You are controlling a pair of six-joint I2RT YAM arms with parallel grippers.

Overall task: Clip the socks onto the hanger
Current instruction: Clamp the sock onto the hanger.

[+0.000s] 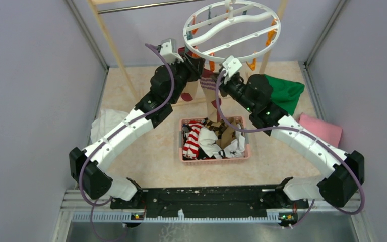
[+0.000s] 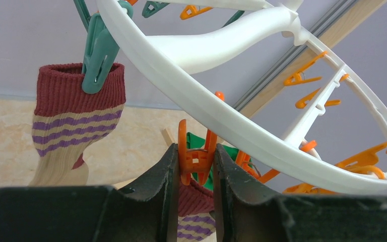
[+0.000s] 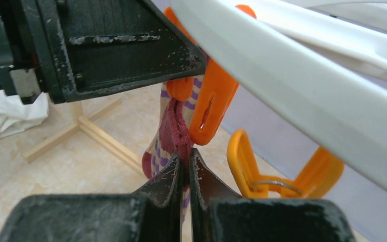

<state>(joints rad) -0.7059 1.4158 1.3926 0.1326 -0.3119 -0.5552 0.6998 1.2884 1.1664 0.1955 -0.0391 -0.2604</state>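
The white round hanger (image 1: 232,25) hangs at the back with orange and teal pegs. One tan sock with a maroon cuff and purple stripes (image 2: 75,111) hangs from a teal peg (image 2: 99,55). My left gripper (image 2: 194,151) is shut on an orange peg (image 2: 195,160) under the ring (image 2: 216,113), squeezing its handles. My right gripper (image 3: 186,156) is shut on the maroon cuff of a second striped sock (image 3: 174,128) and holds it right at that orange peg's (image 3: 211,101) mouth. More socks lie in the pink basket (image 1: 214,160).
A green cloth (image 1: 284,93) and a pink cloth (image 1: 322,128) lie at the right, and a white cloth (image 1: 103,123) at the left. The wooden rack frame (image 1: 113,45) stands behind the left arm. Another orange peg (image 3: 277,176) hangs just right of my right gripper.
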